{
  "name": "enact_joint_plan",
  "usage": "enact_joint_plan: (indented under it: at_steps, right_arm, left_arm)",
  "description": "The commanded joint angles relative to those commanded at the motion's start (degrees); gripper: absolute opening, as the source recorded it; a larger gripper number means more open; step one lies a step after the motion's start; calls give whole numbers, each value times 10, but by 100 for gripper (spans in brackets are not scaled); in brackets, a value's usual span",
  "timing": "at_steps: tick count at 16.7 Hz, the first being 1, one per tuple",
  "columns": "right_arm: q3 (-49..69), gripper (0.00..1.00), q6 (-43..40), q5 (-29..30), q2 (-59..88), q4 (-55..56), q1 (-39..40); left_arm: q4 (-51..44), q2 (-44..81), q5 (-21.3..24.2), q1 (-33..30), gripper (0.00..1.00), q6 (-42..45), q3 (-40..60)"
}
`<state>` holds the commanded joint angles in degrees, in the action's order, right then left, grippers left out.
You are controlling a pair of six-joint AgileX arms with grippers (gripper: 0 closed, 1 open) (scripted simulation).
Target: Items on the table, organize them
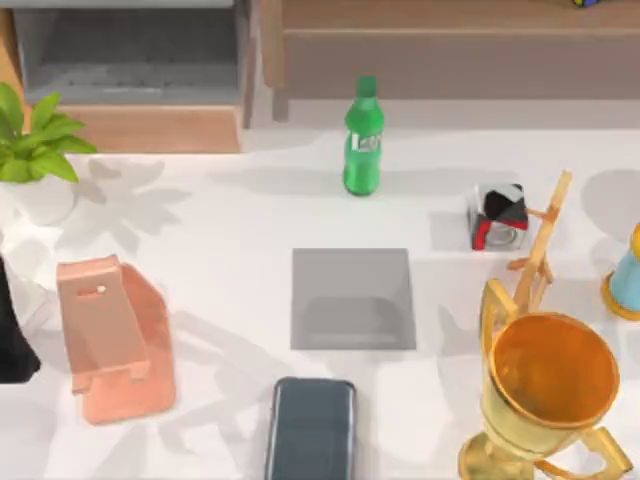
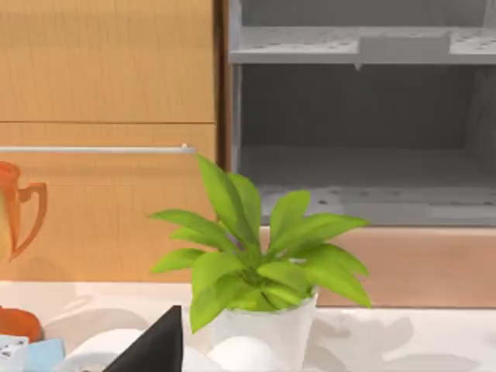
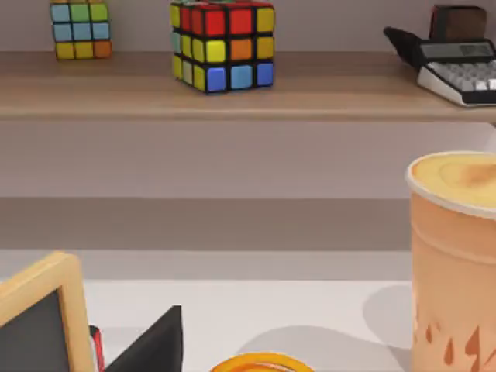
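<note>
Top view shows the left arm [image 1: 14,335] as a dark shape at the desk's left edge; whether its fingers are released or clenched cannot be told, and the same goes for the right arm's. Just right of it a salmon-pink phone stand [image 1: 115,335] lies on the white desk [image 1: 220,220]. A slim dark blue-grey smartphone [image 1: 311,428] lies flat at the near edge, centre, just in front of a grey square mat [image 1: 352,298]. A green bottle [image 1: 363,138] stands upright farther back. At right sit a gold trophy cup [image 1: 545,395], a small wooden easel [image 1: 540,235] and a black, red and white cube-like object [image 1: 498,216]. A potted plant [image 1: 35,145] stands at far left.
</note>
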<state>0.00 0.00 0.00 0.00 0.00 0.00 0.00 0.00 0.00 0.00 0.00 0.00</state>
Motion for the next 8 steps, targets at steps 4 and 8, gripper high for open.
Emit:
enact_joint_plan:
  at_steps: [4, 8]
  right_arm:
    - [0, 100, 0, 0, 0, 0, 0]
    - [0, 100, 0, 0, 0, 0, 0]
  left_arm:
    - [-19, 19, -1, 13, 100, 8, 19]
    - [-110, 126, -2, 66, 100, 43, 106]
